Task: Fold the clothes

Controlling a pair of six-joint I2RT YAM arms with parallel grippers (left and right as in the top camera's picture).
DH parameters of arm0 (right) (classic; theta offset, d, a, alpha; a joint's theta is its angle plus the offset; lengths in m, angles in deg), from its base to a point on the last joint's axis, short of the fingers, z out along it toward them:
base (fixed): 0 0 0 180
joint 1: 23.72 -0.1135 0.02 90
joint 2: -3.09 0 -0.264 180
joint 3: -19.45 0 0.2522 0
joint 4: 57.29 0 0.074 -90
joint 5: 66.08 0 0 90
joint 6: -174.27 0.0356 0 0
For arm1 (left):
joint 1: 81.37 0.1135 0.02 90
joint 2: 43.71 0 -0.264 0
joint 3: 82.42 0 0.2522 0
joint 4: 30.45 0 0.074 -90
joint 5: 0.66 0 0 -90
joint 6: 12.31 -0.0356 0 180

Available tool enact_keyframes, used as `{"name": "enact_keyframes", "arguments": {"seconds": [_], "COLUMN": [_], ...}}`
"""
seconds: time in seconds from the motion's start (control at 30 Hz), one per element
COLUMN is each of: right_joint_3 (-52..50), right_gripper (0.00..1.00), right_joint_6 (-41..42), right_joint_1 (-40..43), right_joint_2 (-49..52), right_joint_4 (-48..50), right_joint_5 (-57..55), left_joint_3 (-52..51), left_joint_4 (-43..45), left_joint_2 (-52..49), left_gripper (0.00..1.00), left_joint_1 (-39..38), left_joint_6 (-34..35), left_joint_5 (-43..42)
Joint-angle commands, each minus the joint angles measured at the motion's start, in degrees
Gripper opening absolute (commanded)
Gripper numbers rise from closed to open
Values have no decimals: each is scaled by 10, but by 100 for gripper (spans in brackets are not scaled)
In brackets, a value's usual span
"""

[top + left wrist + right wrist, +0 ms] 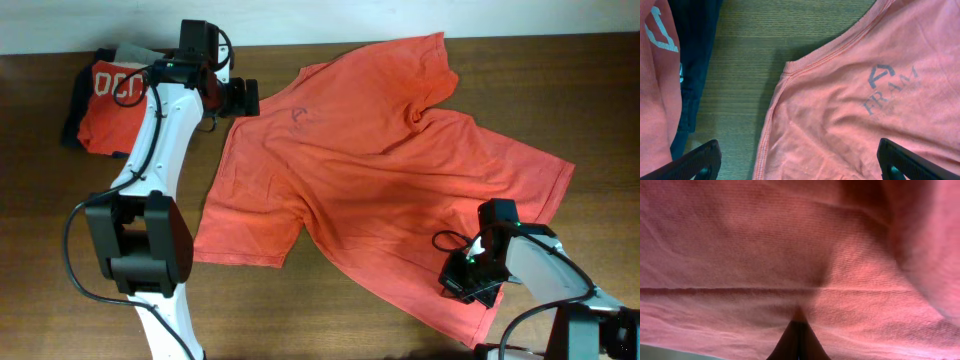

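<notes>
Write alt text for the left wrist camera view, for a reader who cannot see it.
A coral T-shirt with a dark FRAM logo lies flat on a wooden table. The black fingers of the left gripper sit wide apart at the bottom corners; a red-and-navy garment lies at the left edge.

A: Surface?
B: Dark wood-grain table (60, 200).
A: What's on it?
B: Coral-red T-shirt (380, 170), spread out and wrinkled, centre to right, logo up, hem near-right. Far left there's a bundled red garment (105, 100) with white lettering, apart from the shirt.
</notes>
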Motion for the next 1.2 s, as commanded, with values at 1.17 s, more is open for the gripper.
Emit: {"name": "enact_keyframes", "arguments": {"seconds": [1.17], "right_joint_3": [338], "right_gripper": [19], "right_joint_6": [-34], "right_joint_1": [-56], "right_joint_2": [-4], "right_joint_4": [-142], "right_joint_5": [-89], "left_joint_3": [4], "left_joint_4": [2], "left_joint_2": [6], "left_gripper": [99], "left_joint_1": [3], "left_joint_6": [1], "left_joint_5": [-6]}}
